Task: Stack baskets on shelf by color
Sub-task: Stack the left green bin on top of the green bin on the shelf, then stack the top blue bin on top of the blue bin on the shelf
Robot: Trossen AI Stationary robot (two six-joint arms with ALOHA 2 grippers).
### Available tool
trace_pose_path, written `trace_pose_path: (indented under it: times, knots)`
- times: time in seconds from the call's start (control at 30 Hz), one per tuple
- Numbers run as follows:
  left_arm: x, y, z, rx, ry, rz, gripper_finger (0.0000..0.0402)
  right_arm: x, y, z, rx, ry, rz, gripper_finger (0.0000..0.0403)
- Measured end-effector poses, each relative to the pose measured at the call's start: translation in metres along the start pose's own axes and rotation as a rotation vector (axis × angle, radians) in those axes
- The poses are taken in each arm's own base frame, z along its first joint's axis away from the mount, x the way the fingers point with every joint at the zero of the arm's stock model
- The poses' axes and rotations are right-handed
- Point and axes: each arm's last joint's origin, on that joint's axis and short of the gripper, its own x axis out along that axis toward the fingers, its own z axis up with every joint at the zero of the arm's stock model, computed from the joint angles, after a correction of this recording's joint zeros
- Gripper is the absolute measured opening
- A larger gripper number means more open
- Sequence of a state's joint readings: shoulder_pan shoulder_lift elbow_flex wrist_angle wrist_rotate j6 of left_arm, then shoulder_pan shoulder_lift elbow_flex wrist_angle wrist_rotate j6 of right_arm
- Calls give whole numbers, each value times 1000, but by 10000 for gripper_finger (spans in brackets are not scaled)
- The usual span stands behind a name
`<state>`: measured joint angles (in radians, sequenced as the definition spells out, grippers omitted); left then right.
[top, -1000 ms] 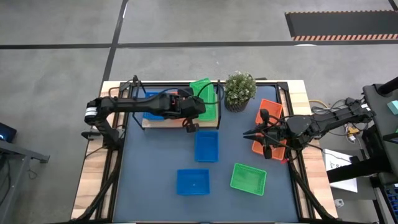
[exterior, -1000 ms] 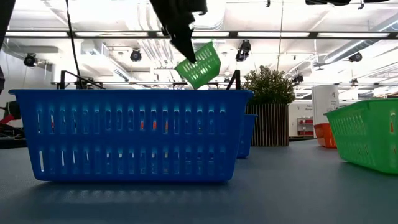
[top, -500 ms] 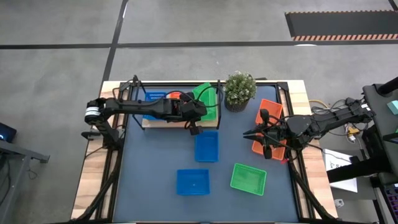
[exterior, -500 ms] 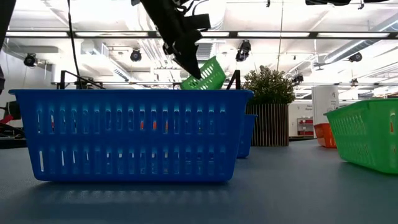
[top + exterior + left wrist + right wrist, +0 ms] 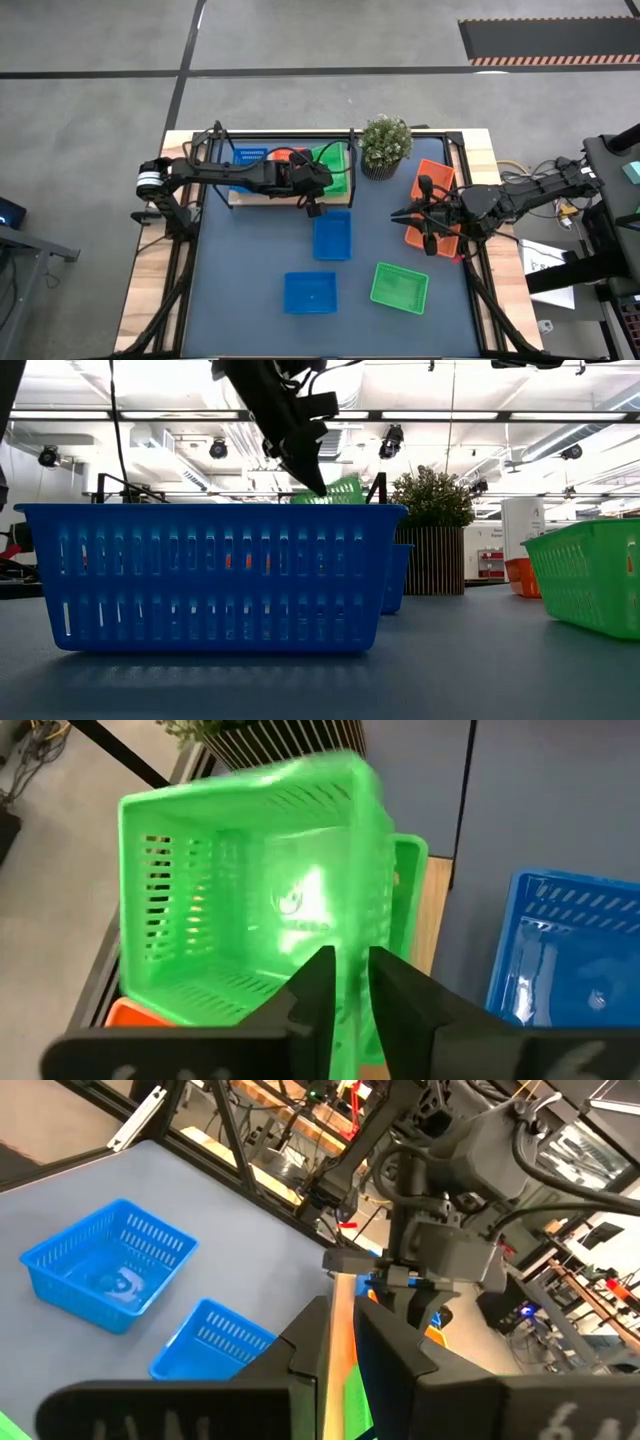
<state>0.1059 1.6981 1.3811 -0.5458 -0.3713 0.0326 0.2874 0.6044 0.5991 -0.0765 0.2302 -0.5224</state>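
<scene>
Change: Lowered since a second ago, the green basket [image 5: 333, 165] being released by the left arm now sinks toward the shelf [image 5: 290, 178], its tilt flattening out.
Left pincer [image 5: 345, 982]: opening to let go of the near wall of the green basket, above the shelf's right end beside the potted plant [image 5: 385, 143].
Shelf contents: a blue basket [image 5: 245, 160] at the left end, a red-orange basket [image 5: 283, 157] in the middle, and another green basket [image 5: 405, 885] showing under the one being released.
Right pincer [image 5: 404, 214]: idle at the counter's [image 5: 250, 250] right side next to the red-orange baskets [image 5: 432, 180], fingers nearly together, gripping nothing.
Still loose: two blue baskets [image 5: 332, 234] and a green one [image 5: 400, 287] on the counter.
Step in hand: probably nesting green into green.
Next move: likely finish opening, then draw back from the basket.
</scene>
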Motion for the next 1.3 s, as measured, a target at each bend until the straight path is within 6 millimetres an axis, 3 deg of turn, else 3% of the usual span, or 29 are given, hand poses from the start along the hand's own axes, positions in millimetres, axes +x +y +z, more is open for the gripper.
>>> trace_pose_path:
  times: [0.3,0.43,0.53,0.73,0.9,1.3]
  knots:
    - [-2,0,-1,46,14,-2,81,0,0,0,1,0,-7,43]
    - [-21,-8,2,41,-38,-83,84,0,0,0,4,0,-7,43]
    - [-38,-32,5,69,-120,-175,83,1,0,0,12,1,-6,43]
    - [-56,-94,-12,161,-268,-306,82,11,4,-2,19,25,7,43]
    - [-61,-123,-31,199,-322,-367,81,18,6,-2,7,28,11,43]
    - [-68,-118,-42,350,-334,-344,81,28,11,-6,51,63,29,43]
